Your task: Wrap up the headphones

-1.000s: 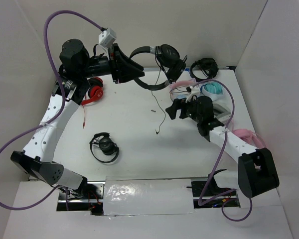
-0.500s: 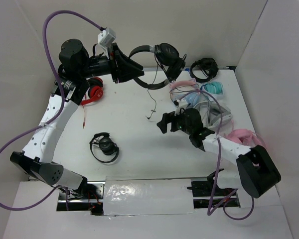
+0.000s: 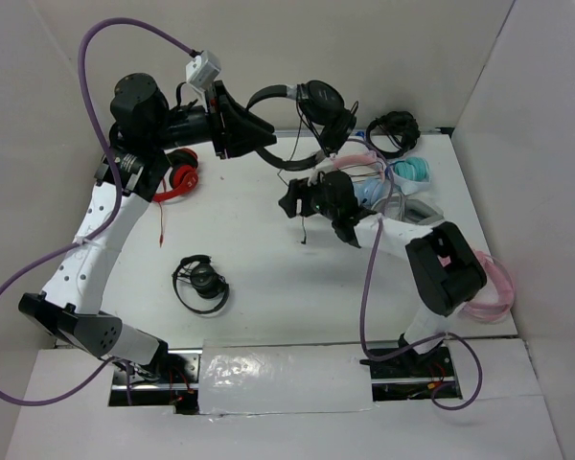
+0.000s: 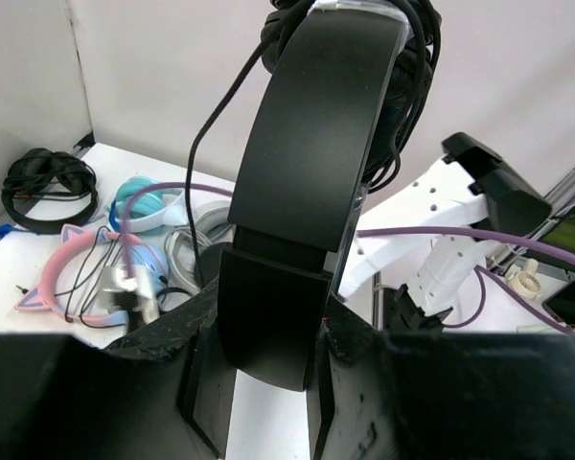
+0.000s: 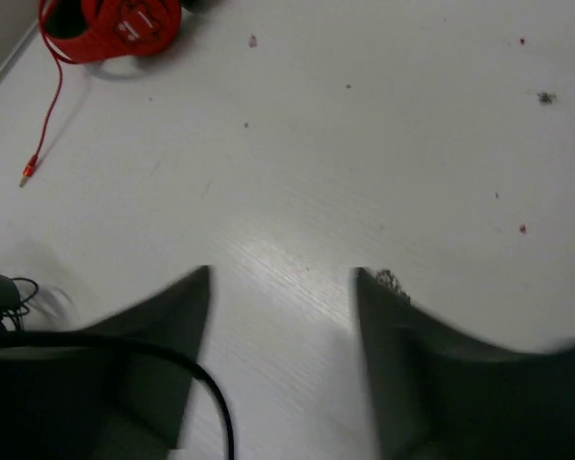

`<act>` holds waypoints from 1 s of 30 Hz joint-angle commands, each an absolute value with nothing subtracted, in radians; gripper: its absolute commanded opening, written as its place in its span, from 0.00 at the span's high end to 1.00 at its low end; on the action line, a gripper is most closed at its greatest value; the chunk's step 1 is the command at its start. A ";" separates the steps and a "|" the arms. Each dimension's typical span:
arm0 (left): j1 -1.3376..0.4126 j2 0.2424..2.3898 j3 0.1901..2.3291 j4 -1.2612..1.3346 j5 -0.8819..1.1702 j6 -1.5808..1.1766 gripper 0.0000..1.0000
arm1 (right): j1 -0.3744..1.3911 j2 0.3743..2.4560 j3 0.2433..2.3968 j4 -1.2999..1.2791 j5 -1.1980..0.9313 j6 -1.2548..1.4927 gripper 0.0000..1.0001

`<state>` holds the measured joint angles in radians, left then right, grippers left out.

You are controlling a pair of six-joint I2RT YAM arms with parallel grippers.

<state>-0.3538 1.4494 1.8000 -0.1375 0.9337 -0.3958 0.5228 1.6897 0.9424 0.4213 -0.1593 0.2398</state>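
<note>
Up over the far edge of the desk (image 3: 240,220), headphones (image 3: 321,101) clamped by the headband (image 4: 316,144) in left pincer (image 4: 268,355), grip seen close from left wrist. Right pincer (image 5: 283,287) spread open low over desk, near dangling cable (image 3: 305,233). One red pair (image 5: 115,24), one compact black pair (image 3: 201,281).

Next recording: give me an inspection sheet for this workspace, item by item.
Surface: white table, a few small specks.
Job's things: headphones held up off the table, thin cable dangling.
Clutter: red pair, compact black pair, pile of pairs at back right.
Grippers: left gripper shut on the headphones; right gripper open, near the cable.
Cables: purple arm leads.
Surroundings: white walls.
</note>
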 commanded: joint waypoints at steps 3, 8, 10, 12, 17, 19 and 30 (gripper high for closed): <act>-0.344 1.416 1.891 -0.120 0.930 -0.403 1.00 | 0.532 1.755 1.016 0.471 -0.213 0.259 1.00; -0.301 1.407 1.870 -0.106 0.899 -0.406 1.00 | 0.537 1.603 0.818 0.497 -0.291 0.206 1.00; -0.270 1.419 1.855 -0.106 0.878 -0.411 1.00 | 0.538 1.527 0.719 0.486 -0.317 0.222 1.00; -0.243 1.452 1.858 -0.107 0.827 -0.416 1.00 | 0.540 1.479 0.651 0.485 -0.313 0.245 1.00; -0.147 1.532 1.867 -0.097 0.666 -0.408 1.00 | 0.551 1.289 0.548 0.388 -0.247 0.267 1.00; -0.121 1.586 1.882 -0.107 0.592 -0.388 1.00 | 0.587 1.238 0.569 0.276 -0.184 0.241 1.00; -0.083 1.735 1.888 -0.169 0.359 -0.249 1.00 | 0.679 0.870 0.728 -0.047 0.414 0.115 1.00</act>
